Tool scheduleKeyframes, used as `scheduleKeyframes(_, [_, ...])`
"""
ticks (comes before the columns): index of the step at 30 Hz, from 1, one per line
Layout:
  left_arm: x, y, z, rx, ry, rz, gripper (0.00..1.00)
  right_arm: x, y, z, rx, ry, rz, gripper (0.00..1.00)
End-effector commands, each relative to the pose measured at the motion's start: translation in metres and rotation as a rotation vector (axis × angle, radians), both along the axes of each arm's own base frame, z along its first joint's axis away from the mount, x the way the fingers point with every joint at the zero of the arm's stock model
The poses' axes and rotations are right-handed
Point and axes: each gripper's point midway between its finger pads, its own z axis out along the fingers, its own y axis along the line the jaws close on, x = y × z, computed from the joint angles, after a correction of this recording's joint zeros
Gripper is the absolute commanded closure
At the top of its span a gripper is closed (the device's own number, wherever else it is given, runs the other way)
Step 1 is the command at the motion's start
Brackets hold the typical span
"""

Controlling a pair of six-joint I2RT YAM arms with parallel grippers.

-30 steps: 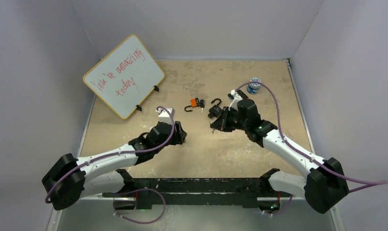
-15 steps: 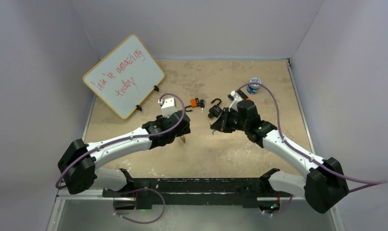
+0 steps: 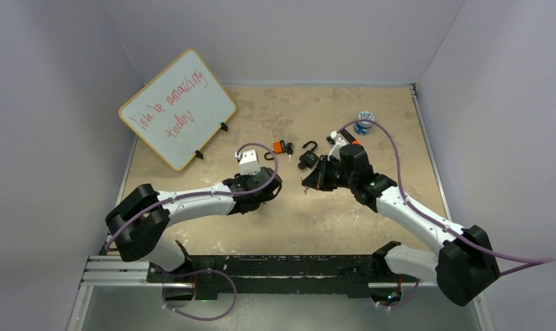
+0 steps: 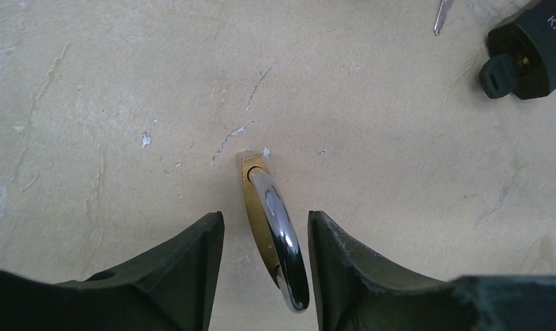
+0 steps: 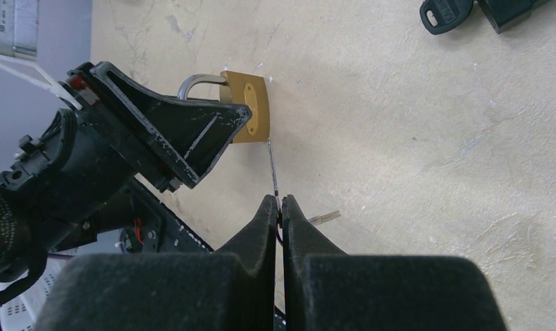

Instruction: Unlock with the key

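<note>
A brass padlock with a chrome shackle stands on edge on the tan table. My left gripper straddles it, open: a clear gap shows at the left finger, and the right finger sits very near the shackle. My right gripper is shut on a thin silver key, whose tip points at the padlock's bottom face, well short of it. In the top view the left gripper and right gripper face each other mid-table.
A black padlock with a black-headed key in it lies beyond, and an orange padlock lies near it. A whiteboard leans at the back left. A small blue-and-white object stands at the back right.
My left arm has lowered its gripper a little and turned it. The right arm has stayed in place, still shut on the key.
</note>
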Motion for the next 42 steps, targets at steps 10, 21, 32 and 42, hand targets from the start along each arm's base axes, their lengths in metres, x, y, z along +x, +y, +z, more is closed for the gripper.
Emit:
scheduleKeyframes(10, [0.011,-0.023,-0.013,-0.043,-0.076,-0.106,0.78,0.004,-0.001,0.000,-0.013,-0.012,-0.006,1.00])
scheduleKeyframes(21, [0.027,-0.068,0.069,-0.250,-0.196,-0.472,1.00,0.003,0.005,0.018,0.013,-0.070,0.084,1.00])
scheduleKeyframes(32, [0.005,-0.064,0.221,-0.577,-0.261,-0.907,1.00,-0.033,0.027,0.099,0.283,-0.155,0.408,1.00])
scheduleKeyframes(42, [-0.026,-0.062,0.331,-1.047,-0.139,-1.032,1.00,-0.088,0.017,0.160,0.375,-0.287,0.589,1.00])
